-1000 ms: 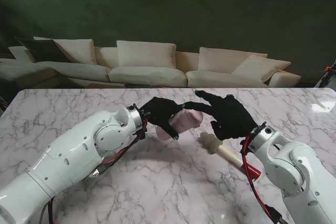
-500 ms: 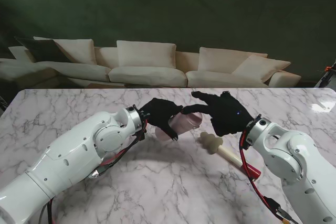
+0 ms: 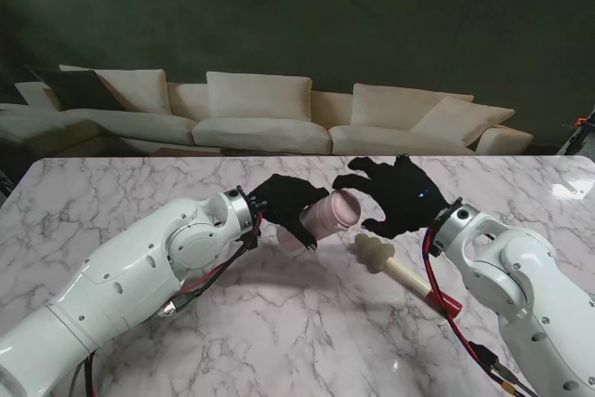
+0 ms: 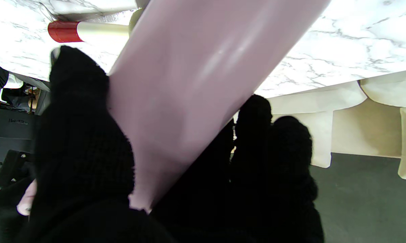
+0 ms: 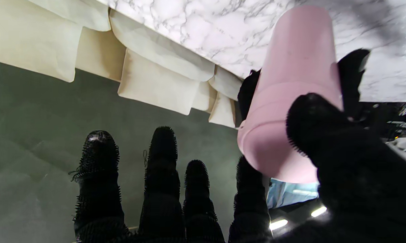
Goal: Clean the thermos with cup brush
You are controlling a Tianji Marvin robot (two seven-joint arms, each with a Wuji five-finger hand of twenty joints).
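My left hand, in a black glove, is shut on the pink thermos and holds it tilted above the table, its lid end toward the right. The thermos body fills the left wrist view between my fingers. My right hand hovers at the lid end, fingers spread, the thumb close against the lid; no firm grasp shows. The cup brush lies on the marble nearer to me, under the right hand, cream sponge head and red handle end.
The white marble table stretches across the stand view. A cream sofa stands beyond its far edge against a dark wall. Red and black cables hang along my right forearm near the brush handle.
My right hand has pulled back and curled, its fingers now arching over the thermos's lid end instead of reaching across it. The thermos has tipped slightly so its end shows more. The brush has not moved.
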